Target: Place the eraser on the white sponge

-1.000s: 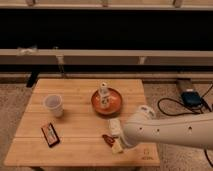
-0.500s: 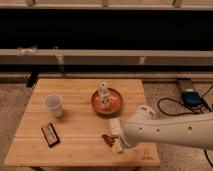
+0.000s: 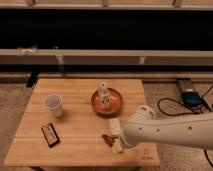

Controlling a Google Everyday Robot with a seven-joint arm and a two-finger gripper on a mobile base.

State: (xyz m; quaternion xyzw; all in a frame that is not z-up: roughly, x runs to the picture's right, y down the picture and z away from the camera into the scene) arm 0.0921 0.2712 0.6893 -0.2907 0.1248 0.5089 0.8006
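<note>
Lying apart: eraser [image 3: 50, 134], fingers [image 3: 117, 146] nr sponge [image 3: 114, 126]

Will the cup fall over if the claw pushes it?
Probably, if pushed high. The cup stands upright and looks thin and see-through, so it is likely light and tippy. Being round, it might roll once down. Pushed low, it may just slide on the wooden table. The claw is near the front edge, away from it.

White rounded arm [image 3: 170, 131], small dark dots, pale gripper [image 3: 115, 138] above front of table [image 3: 80, 90]
</note>
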